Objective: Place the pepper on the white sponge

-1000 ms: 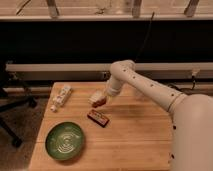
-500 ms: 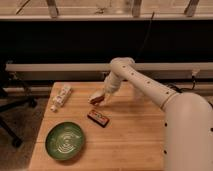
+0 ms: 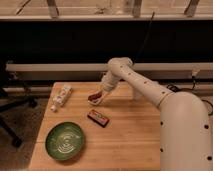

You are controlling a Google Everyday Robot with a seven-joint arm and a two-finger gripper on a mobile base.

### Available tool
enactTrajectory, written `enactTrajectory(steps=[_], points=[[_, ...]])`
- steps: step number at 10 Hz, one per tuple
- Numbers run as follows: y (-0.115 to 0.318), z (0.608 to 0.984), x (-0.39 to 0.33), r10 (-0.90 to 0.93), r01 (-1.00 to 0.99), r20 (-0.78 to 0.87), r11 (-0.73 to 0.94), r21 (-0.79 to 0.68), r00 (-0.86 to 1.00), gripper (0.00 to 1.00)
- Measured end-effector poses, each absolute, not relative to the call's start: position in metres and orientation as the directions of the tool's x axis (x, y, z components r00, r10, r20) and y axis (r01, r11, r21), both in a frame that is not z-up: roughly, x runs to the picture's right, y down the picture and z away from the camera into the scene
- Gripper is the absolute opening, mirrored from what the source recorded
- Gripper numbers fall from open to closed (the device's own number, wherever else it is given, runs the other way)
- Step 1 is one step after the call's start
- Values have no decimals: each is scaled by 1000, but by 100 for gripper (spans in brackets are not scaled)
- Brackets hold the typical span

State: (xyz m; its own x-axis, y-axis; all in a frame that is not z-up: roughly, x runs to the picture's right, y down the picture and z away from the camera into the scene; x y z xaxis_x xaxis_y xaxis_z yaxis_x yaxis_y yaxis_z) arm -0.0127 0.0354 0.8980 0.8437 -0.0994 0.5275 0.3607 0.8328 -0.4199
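Observation:
The small dark reddish pepper [image 3: 94, 95] lies on top of the off-white sponge [image 3: 95, 100], near the middle back of the wooden table [image 3: 130, 135]. My gripper [image 3: 102, 90] hangs just to the right of and above the pepper and sponge, at the end of the white arm that reaches in from the right. The arm's end hides part of the sponge's right side.
A dark rectangular bar with a reddish label [image 3: 99, 118] lies just in front of the sponge. A long white printed bottle [image 3: 61, 97] lies at the back left. A green bowl [image 3: 65, 140] sits at the front left. An office chair [image 3: 10, 107] stands left of the table.
The gripper has moved a little at about the same height. The pepper now shows on the sponge, apart from the gripper's tip.

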Motion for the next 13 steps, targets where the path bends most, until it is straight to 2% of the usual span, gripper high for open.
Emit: enactTrajectory(steps=[4, 5, 13], points=[[35, 913, -11, -41, 274, 492, 868, -413, 870, 77], [37, 918, -11, -24, 258, 488, 872, -416, 872, 80], [45, 935, -20, 36, 211, 492, 875, -436, 870, 80]])
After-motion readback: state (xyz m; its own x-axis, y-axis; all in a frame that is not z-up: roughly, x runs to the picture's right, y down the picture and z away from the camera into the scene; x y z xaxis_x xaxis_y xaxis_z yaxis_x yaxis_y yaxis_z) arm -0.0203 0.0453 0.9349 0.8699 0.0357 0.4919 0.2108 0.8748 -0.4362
